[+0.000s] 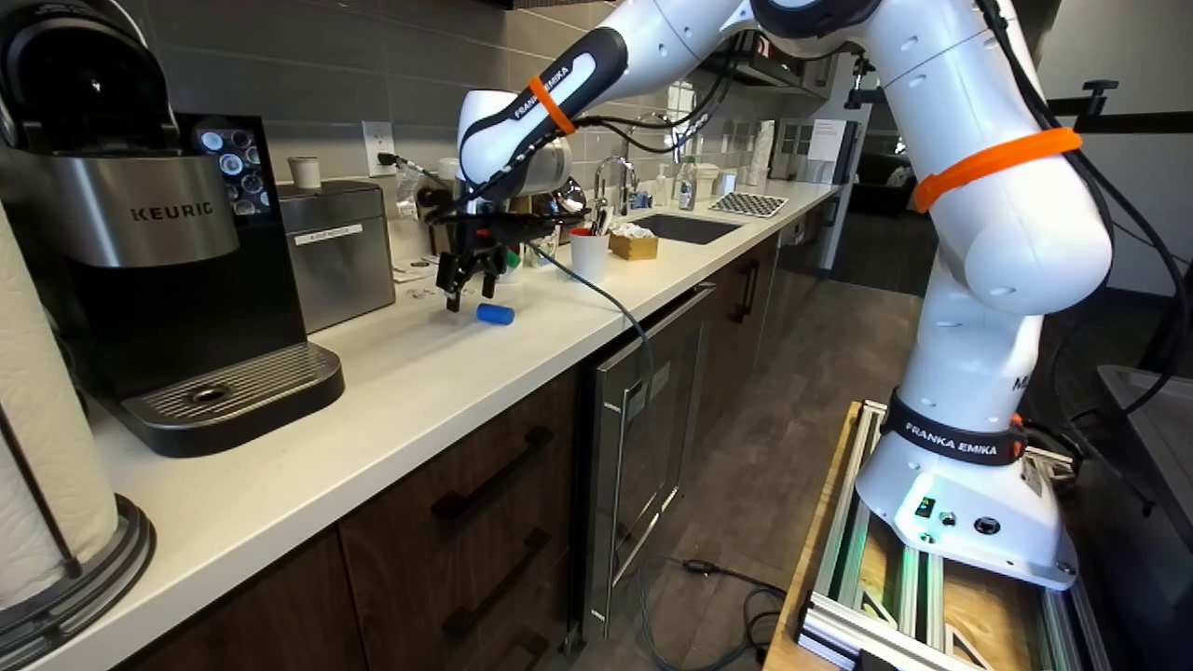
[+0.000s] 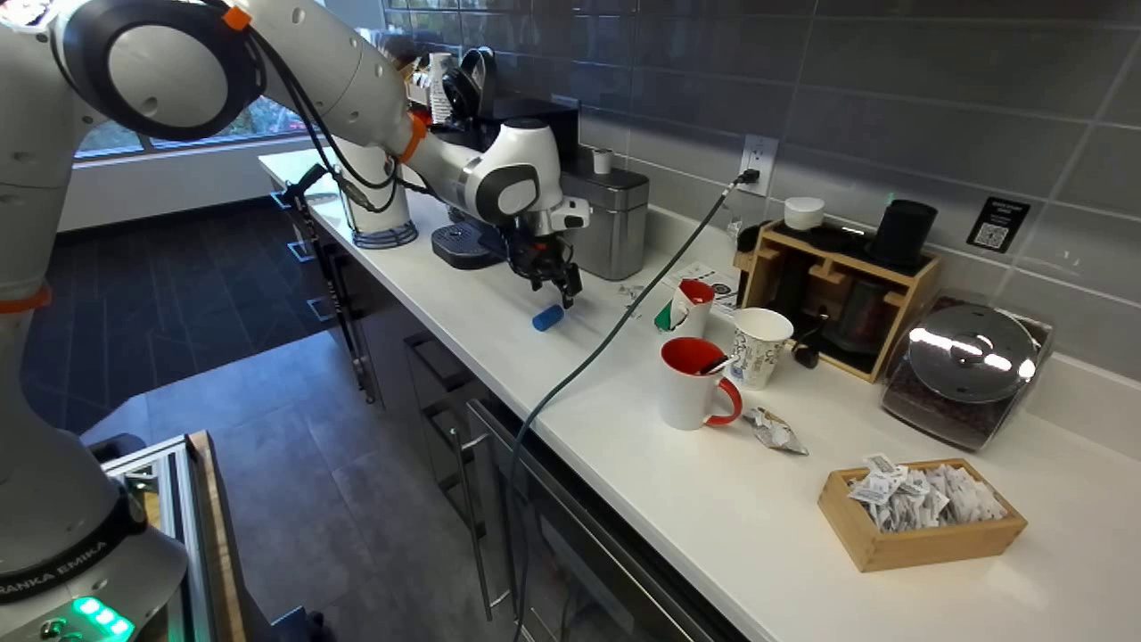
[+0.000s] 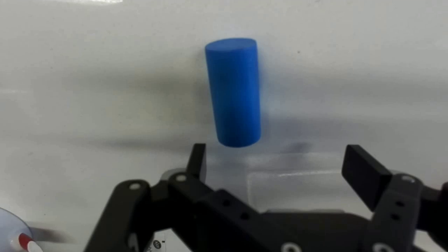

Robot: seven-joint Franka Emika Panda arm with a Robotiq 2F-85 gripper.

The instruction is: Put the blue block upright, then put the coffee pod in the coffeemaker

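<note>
One blue cylinder (image 1: 495, 314) in exterior view: on its side on countertop (image 1: 410, 377), Keurig coffeemaker (image 1: 172, 228) well apart from it. Exterior view: gripper (image 2: 553, 293) just beside cylinder. Wrist view: fingers (image 3: 367, 176) spread, nothing between, likely to straddle cylinder for upending.

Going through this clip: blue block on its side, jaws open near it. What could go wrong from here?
The blue block is round and lies on its side on the counter, so a nudge could roll it away.
In the wrist view it sits nearer one jaw than the other, so the jaws might push it or grip badly.
A cord slants over the counter close by; the arm might snag it.
</note>
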